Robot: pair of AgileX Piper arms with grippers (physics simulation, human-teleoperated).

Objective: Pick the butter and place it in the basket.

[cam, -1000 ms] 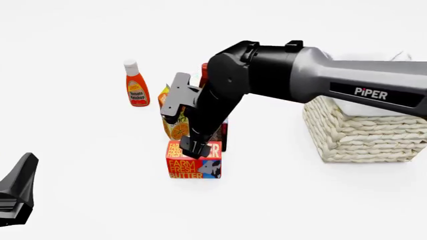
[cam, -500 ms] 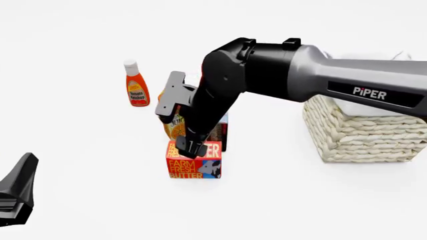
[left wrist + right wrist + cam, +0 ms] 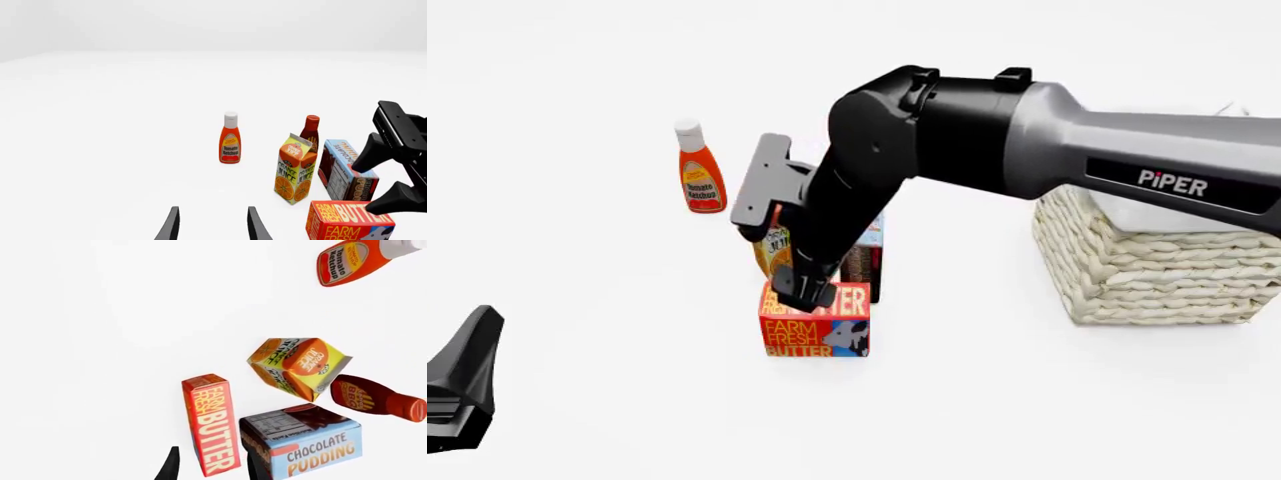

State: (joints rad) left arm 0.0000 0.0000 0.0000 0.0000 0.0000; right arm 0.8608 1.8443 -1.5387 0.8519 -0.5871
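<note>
Pudding box (image 3: 868, 262) just behind butter (image 3: 815, 325)

Butter (image 3: 211, 427) stands below 2 hand fingertips (image 3: 171, 467), apparently untouched.

Plain white tabletop (image 3: 1001, 400) under even light; pale featureless wall (image 3: 200, 25) beyond

One butter (image 3: 815, 331) box at the centre; one orange juice carton (image 3: 294, 168) and one chocolate pudding box (image 3: 347, 171) at its 12 o'clock; two bottles, ketchup (image 3: 701, 168) at 11 and BBQ sauce (image 3: 310, 132) behind; one basket (image 3: 1154, 260) at 3 o'clock.
</note>
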